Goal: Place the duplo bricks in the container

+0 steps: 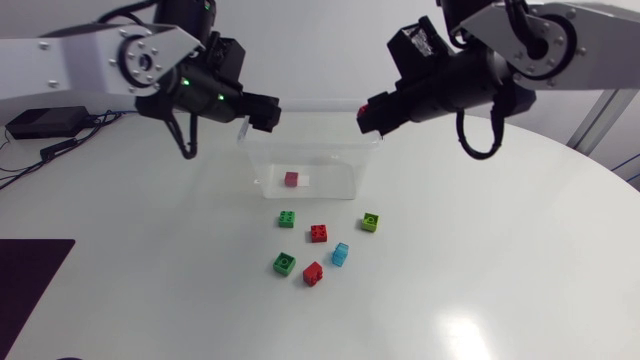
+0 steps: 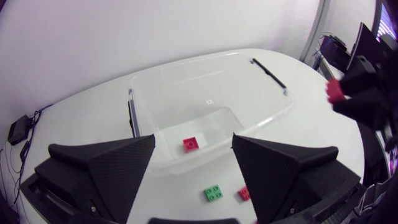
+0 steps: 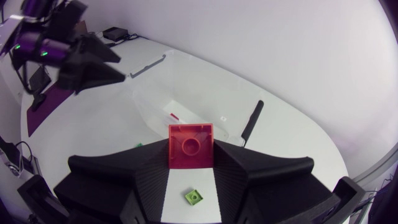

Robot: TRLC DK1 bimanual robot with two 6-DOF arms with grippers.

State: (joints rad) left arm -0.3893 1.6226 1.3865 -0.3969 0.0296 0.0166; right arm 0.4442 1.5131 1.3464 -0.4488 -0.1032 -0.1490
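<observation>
1 red brick held near the container
Our right gripper clamps it aloft for the drop; our left gripper hangs spread and empty.

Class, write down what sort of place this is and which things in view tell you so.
Probably a robotics lab bench: a left arm and right arm hang over a white table holding a clear container and loose toy bricks.
</observation>
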